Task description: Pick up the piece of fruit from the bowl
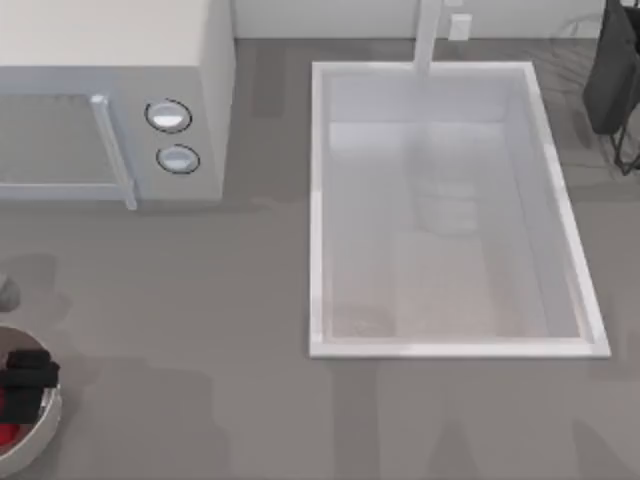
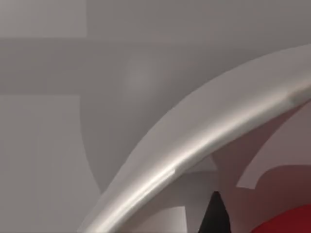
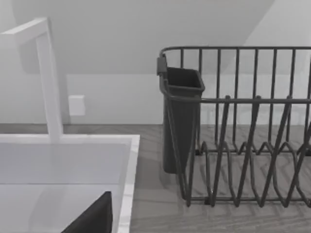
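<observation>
The white bowl (image 1: 40, 428) sits at the table's front left corner, cut off by the top view's edge. Inside it lies the red piece of fruit (image 1: 8, 433). My left gripper (image 1: 30, 375) is down over the bowl, right above the fruit and hiding part of it. In the left wrist view the bowl's thick pale rim (image 2: 194, 150) arcs across close up. The red fruit (image 2: 286, 224) lies just inside that rim, beside a dark tip of the gripper. A dark part of my right gripper (image 3: 92, 219) shows against the sink's right side in the right wrist view.
A microwave (image 1: 110, 130) stands at the back left. The large white sink (image 1: 315, 250) with its faucet (image 1: 428, 40) takes up the middle and right. A dark wire dish rack (image 3: 243, 141) with a utensil cup (image 3: 180, 116) stands at the back right.
</observation>
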